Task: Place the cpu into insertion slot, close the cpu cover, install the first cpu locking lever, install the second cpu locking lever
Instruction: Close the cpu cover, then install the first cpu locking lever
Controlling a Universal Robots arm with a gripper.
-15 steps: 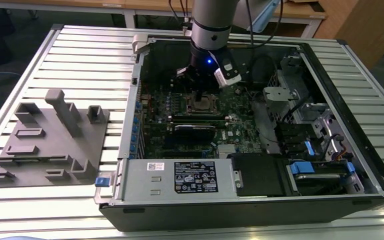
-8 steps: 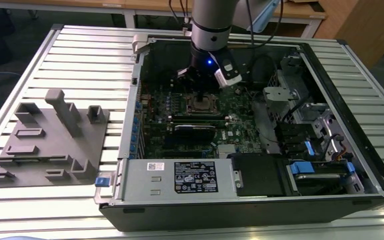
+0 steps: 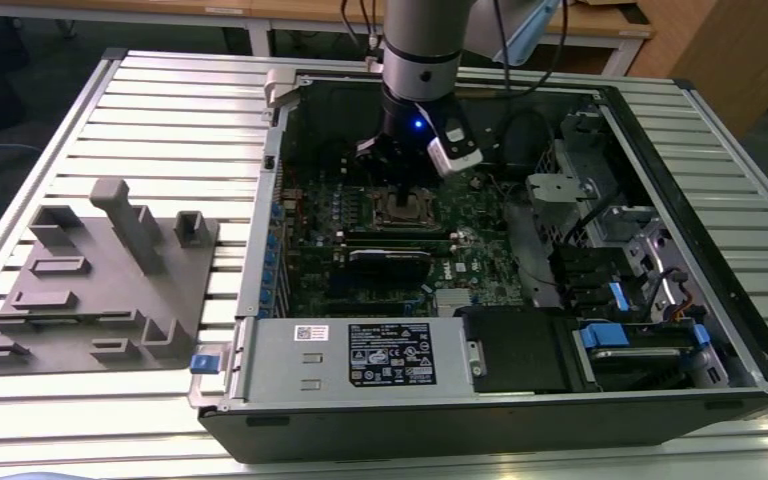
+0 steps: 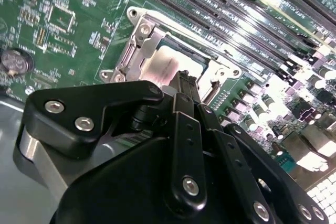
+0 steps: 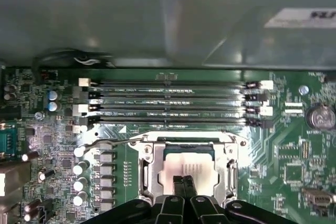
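- Standing on the slatted counter [image 3: 157,90], the open computer case [image 3: 491,410] has a grey fixture block [image 3: 91,290] beside it, at the exterior view's left.
- The arm [image 3: 418,60] reaches straight down into the case.
- The memory slots [image 5: 168,103] run just beside the insertion slot [image 3: 406,211].
- The cpu cover [image 5: 149,171] lies flat, framing the cpu [image 5: 186,166].
- The fingers [image 5: 179,186], pressed together, sit at the cpu's face in both wrist views.

A slatted metal table [image 3: 157,110] stands on dark floor [image 3: 84,38], wooden furniture [image 3: 718,50] behind.

Green circuit board [image 5: 283,145], silvery cpu cover [image 5: 230,167], pale grey cpu [image 5: 185,164], black pincer [image 5: 184,183], grey slatted table [image 3: 157,120]
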